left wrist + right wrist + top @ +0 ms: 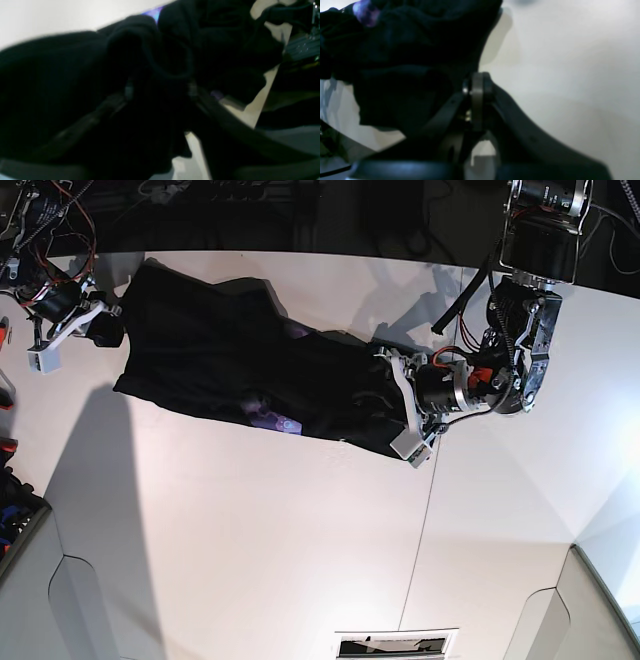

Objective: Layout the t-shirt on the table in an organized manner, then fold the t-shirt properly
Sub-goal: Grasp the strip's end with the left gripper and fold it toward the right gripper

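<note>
Base view: the t-shirt [230, 365] lies bunched in a long dark band across the far half of the surface [250, 530], crumpled rather than spread flat.
Left tool [410, 415]: at the shirt's end nearest the seam in the surface; its fingers stand apart around a fold of cloth [160, 62], and I cannot tell whether any fabric is caught on them.
Right tool [100, 320]: at the shirt's opposite end, fingers together and clamped on the shirt's edge [420, 75].
Risk, snag: if cloth clings to the spread left fingers, lifting away could drag that end back into a heap.
Risk, pull: with one end pinched alone, a tug from the right would likely slide the whole shirt instead of stretching it.
Risk, layout: hidden folds in the bunch may get pressed into the fold later.
</note>
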Controlling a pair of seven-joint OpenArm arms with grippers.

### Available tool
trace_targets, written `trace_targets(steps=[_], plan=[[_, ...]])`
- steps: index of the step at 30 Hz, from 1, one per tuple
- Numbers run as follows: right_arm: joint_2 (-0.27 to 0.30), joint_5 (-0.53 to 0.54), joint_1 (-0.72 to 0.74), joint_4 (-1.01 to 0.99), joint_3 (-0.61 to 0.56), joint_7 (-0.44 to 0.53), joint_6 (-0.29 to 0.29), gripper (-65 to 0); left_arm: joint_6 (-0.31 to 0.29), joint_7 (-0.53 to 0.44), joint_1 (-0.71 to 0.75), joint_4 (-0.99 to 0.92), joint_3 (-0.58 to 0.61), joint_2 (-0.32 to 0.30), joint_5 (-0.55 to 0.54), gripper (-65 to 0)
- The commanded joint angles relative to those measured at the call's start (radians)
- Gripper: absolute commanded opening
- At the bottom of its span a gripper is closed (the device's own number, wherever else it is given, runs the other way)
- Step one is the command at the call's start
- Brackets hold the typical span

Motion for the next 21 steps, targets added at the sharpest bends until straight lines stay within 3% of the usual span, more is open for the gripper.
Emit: trace_targets(steps=[1, 4, 6, 21], plan=[[0.014, 0.016, 0.010, 0.014, 0.008, 0.021, 0.006, -57.0, -0.007, -0.016, -0.021, 0.003, -0.005, -0.003, -0.034, -35.7], [0.014, 0.005, 0.010, 0.014, 0.008, 0.023, 0.006, -30.2, -0.007, 0.047, -0.022, 0.009, -0.005, -0.003, -0.140, -35.5], [0.014, -0.004, 0.010, 0.014, 0.008, 0.023, 0.006, -20.4, -0.007, 0.093, -0.021, 0.044, -0.005, -0.003, -0.228, -35.5], [0.013, -0.025, 0.010, -0.065, 0.005, 0.068, 0.006, -20.1, -0.007, 0.124, -0.021, 0.156, -0.005, -0.006, -0.291, -35.5]])
